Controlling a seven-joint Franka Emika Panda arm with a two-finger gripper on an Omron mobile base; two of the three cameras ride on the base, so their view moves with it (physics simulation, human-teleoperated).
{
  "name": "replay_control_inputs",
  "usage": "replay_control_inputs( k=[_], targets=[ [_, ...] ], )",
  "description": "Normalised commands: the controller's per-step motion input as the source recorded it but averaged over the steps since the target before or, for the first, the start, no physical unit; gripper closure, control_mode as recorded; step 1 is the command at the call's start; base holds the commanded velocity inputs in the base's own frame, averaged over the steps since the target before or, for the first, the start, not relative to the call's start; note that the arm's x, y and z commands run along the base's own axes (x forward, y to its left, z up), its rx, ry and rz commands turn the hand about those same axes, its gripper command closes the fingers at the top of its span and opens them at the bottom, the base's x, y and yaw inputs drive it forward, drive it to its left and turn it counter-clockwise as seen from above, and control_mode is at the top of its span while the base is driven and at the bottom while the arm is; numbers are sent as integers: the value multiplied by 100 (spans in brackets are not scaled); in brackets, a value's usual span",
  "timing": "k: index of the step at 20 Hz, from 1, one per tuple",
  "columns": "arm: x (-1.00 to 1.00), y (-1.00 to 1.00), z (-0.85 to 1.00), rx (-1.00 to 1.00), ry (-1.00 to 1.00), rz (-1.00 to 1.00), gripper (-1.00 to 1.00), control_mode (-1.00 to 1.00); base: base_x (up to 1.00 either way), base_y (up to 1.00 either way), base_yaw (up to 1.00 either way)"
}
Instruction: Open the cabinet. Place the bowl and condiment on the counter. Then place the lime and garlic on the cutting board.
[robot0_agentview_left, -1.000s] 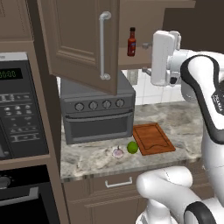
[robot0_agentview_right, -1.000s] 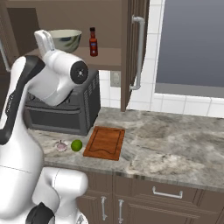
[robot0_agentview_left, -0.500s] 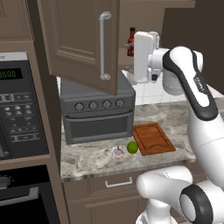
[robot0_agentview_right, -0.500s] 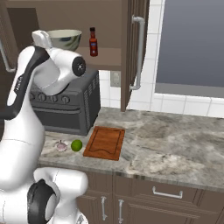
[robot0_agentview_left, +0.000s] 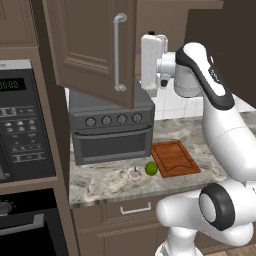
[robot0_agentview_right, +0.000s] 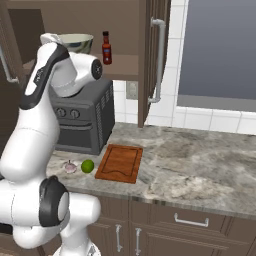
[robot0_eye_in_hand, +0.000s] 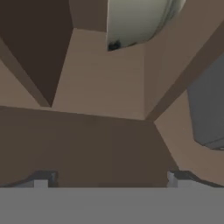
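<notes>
Counter (robot0_agentview_right: 200, 165) nearest: garlic (robot0_agentview_right: 70, 166) and lime (robot0_agentview_right: 88, 166) sit just beside each other on the stone, lime at 3 o'clock of the garlic, both just off the cutting board (robot0_agentview_right: 120, 162), which lies at 3 o'clock of the lime, nothing on it. From the left base camera same row: garlic (robot0_agentview_left: 134, 174), lime (robot0_agentview_left: 151, 168), cutting board (robot0_agentview_left: 174, 158), the first two in front of the dark toaster oven (robot0_agentview_left: 111, 128), the board at 3 o'clock of it. Above that, the cabinet (robot0_agentview_right: 125, 30) stands with both doors swung out; the left door (robot0_agentview_left: 92, 45) with its bar handle is at 9 o'clock of the hand, the right door (robot0_agentview_right: 152, 55) at 3 o'clock of the shelf. On the shelf: bowl (robot0_agentview_right: 75, 43), and condiment (robot0_agentview_right: 106, 48) upright at 3 o'clock of it, apart from it. Gripper (robot0_eye_in_hand: 109, 179) is up at shelf height, in at the cabinet opening; hand camera shows the two fingertips (robot0_eye_in_hand: 41, 178) spread wide with nothing between them, bowl (robot0_eye_in_hand: 135, 19) ahead at 12 o'clock, not touched. Window (robot0_agentview_right: 220, 50) at far right beyond the counter.
</notes>
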Motion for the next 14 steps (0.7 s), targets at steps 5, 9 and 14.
replay_control_inputs(
  k=[5, 9, 14],
  targets=[
    [9, 21, 0, 0, 0, 6, -100, -100, 0, 0, 0],
    [5, 23, 0, 0, 0, 6, -100, -100, 0, 0, 0],
    [0, 26, 0, 0, 0, 5, -100, -100, 0, 0, 0]
  ],
)
